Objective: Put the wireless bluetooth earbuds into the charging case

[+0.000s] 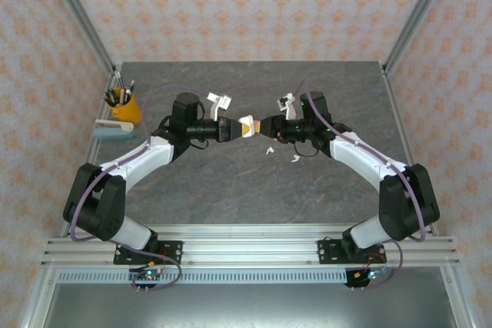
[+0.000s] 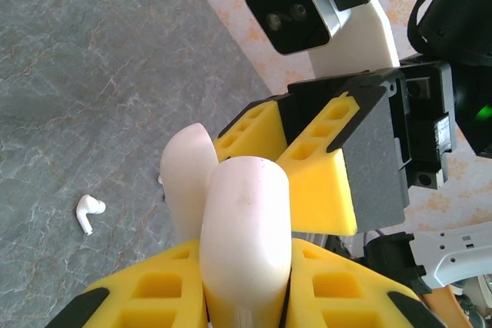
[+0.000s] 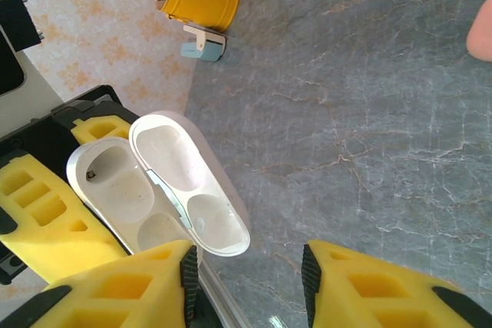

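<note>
Midair, left end effector (image 1: pixel 235 127) clamps the open charging case (image 3: pixel 161 182); right end effector (image 3: pixel 246 253) faces it, half open.

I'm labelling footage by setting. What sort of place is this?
Probably a robot test cell in a lab: aluminium frame posts hold wallpaper panels around a table, two arms bolted to a rail.

Tabletop (image 1: pixel 246 193): grey, veined like marble.
Cup (image 1: pixel 127 107): yellow, upright near the far left corner.
Pens (image 1: pixel 119 95): a handful sticking up out of the cup.
Block (image 1: pixel 115 128): small, pale blue and white, just beside the cup.
Walls (image 1: pixel 246 5): cream paper with an orange pattern.
Posts (image 1: pixel 77 11): silver metal, at the far corners.
</note>
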